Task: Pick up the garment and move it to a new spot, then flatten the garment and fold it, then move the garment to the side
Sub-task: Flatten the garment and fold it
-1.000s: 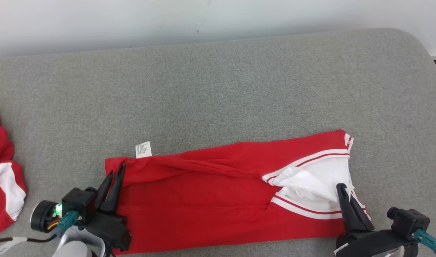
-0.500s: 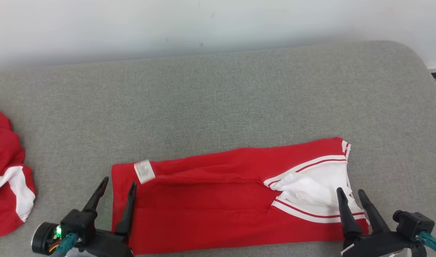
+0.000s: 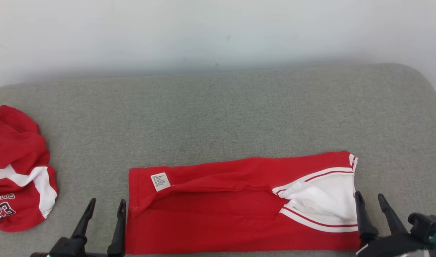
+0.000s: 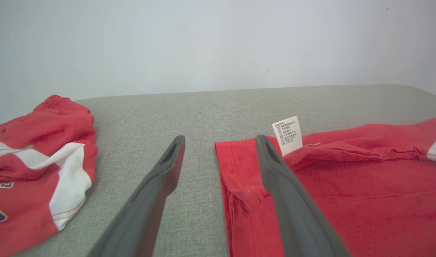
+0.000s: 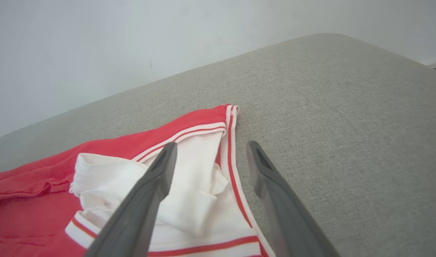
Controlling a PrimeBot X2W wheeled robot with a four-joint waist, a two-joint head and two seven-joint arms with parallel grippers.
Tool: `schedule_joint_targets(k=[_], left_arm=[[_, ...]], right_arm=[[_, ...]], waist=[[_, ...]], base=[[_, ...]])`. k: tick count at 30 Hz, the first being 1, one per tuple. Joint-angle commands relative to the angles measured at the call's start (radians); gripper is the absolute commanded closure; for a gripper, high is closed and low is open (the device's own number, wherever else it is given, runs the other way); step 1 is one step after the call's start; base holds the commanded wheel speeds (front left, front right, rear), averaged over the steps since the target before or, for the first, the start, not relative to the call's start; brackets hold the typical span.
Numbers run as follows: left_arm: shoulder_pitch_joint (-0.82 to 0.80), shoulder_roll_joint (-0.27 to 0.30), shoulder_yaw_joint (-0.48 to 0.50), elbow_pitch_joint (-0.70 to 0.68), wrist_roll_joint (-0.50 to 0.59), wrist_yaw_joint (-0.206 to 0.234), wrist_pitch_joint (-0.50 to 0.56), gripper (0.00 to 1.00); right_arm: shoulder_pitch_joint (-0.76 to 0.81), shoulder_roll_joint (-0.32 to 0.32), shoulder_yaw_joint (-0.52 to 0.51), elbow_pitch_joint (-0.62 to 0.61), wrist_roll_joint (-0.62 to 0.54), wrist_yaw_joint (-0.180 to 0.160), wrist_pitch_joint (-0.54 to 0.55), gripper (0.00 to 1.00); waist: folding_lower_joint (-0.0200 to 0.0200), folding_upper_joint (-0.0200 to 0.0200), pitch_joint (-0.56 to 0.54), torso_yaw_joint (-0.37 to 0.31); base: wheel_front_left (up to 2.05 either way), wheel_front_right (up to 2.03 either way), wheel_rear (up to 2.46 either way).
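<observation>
The red garment [image 3: 218, 207] lies folded lengthwise into a long strip on the grey cushion, with white striped trim and white lining at its right end [image 3: 325, 200] and a white care label [image 3: 160, 181] near its left end. My left gripper [image 3: 107, 207] is open beside the garment's left edge [image 4: 235, 185], nothing between its fingers. At the right end my right gripper [image 3: 369, 200] is open too, straddling the trimmed edge [image 5: 235, 167] without holding it.
A second red and white garment [image 3: 18, 171] with the number 23 lies crumpled at the cushion's far left [image 4: 35, 171]. The grey cushion [image 3: 218, 117] runs back to a white wall, and its right corner is rounded.
Both grippers went from shut on the garment's ends to open and have drawn back toward me. The care label now lies on the fabric. The head camera has tilted up.
</observation>
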Motion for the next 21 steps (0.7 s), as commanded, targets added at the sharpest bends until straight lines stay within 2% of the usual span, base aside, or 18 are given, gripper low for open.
schedule_joint_targets(k=[1, 10, 21], left_arm=[[0.019, -0.015, 0.019, -0.015, 0.012, 0.003, -0.003, 0.00], [0.083, -0.083, 0.094, -0.083, 0.104, 0.018, -0.003, 0.00], [0.123, -0.109, 0.122, -0.094, 0.130, 0.037, -0.003, 0.00]], right_arm=[[-0.027, -0.003, -0.007, 0.019, -0.015, -0.002, 0.006, 0.00], [-0.170, 0.014, -0.025, 0.218, -0.105, -0.002, 0.075, 0.00], [-0.250, 0.030, -0.047, 0.452, -0.178, -0.002, 0.110, 0.00]], waist=[[0.0001, 0.0000, -0.010, 0.011], [0.0001, 0.0000, -0.014, 0.044], [0.0001, 0.0000, -0.013, 0.091]], base=[[0.00, 0.00, 0.00], [0.00, 0.00, 0.00], [0.00, 0.00, 0.00]])
